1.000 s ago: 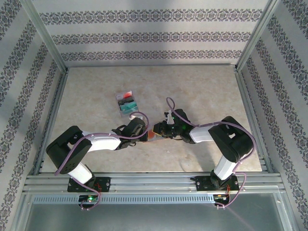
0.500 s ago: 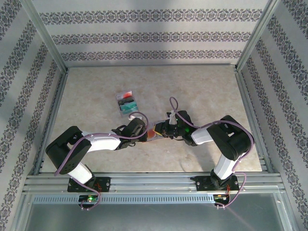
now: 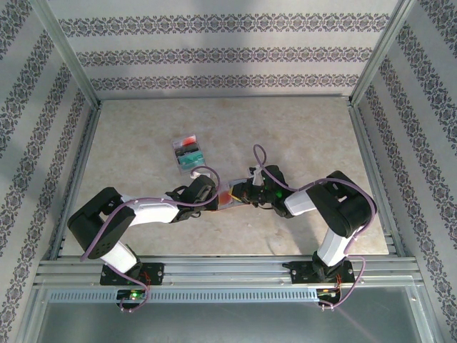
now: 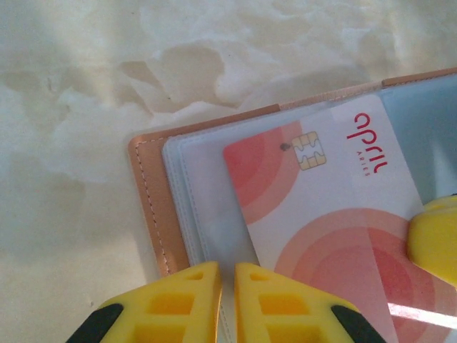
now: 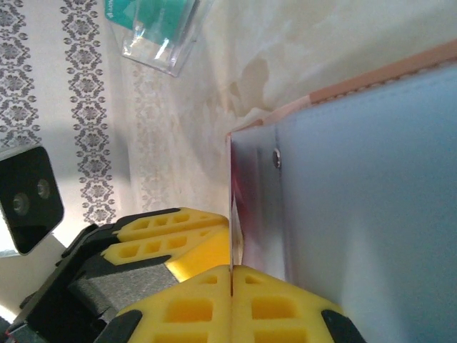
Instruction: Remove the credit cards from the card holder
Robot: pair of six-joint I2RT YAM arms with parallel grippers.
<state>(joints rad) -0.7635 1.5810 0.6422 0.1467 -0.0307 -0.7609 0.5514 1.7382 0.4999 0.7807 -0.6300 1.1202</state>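
The right claw point(image 5: 232, 275) is clamped on the edge of a red credit card point(image 5: 230, 207), seen edge-on and mostly seated in the card holder point(image 5: 371, 186) at its 12 o'clock. The left claw point(image 4: 228, 286), fingers nearly together, seems to press down on the holder near its edge. This looks like the extraction step. Next, a straight pull is likely needed, toward 3 o'clock as seen from overhead, with the holder kept pinned.

Black-and-white arms point(image 3: 153, 211), yellow jaws (lilac cables point(image 3: 257, 153))

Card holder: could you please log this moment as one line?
left gripper: empty, pressing on tan leather-look card holder; right gripper: shut on red-and-white plastic credit card
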